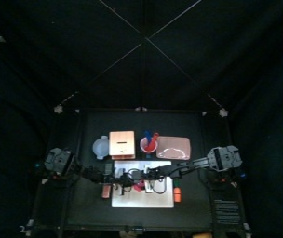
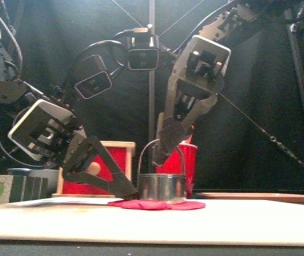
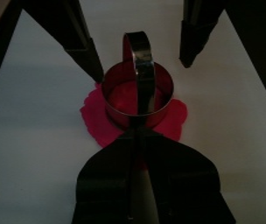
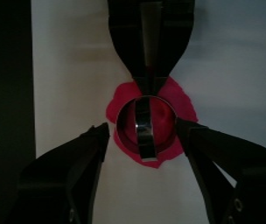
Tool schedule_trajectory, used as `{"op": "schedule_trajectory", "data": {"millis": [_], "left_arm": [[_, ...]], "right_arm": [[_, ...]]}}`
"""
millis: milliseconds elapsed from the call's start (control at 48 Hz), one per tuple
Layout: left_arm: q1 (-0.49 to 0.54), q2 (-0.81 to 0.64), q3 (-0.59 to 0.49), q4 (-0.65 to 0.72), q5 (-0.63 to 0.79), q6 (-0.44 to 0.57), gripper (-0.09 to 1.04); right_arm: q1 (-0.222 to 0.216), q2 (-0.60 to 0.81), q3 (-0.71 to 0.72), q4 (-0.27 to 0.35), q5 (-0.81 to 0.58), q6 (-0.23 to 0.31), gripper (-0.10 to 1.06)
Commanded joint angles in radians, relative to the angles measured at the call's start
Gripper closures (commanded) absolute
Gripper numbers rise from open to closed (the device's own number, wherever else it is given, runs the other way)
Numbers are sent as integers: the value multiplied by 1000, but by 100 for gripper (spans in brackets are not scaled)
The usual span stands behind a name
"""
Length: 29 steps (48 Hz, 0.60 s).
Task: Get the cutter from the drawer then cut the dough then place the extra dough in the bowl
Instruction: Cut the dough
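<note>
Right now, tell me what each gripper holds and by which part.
The left gripper pinches the round metal cutter by its rim, on the side facing that arm. The right gripper stands open astride the cutter, holding nothing.

Top camera looks down from high; front camera sits low at the table's (image 1: 82,214) front edge; both wrist cameras look closely at the cutter (image 3: 123,105)
</note>
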Motion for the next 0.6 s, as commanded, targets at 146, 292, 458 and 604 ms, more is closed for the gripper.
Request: {"op": "schedule_trajectory", "data": {"millis": [146,292,458,604], "left_arm": [[3,12,-15,-18,-8,-2,40],[3,14,-11,-18,-12,-2,40],[3,17,-9,-26,-12,-3,40],[3,23,-9,-28,-12,-3,40]], "right_arm": [[-12,-26,-23,0,-2,2,20],[-11,-25,-25,0,-3,0,29],[-11,-25,-26,0,-3,2,35],[-9,-26,-29,2,-2,2,37]]}}
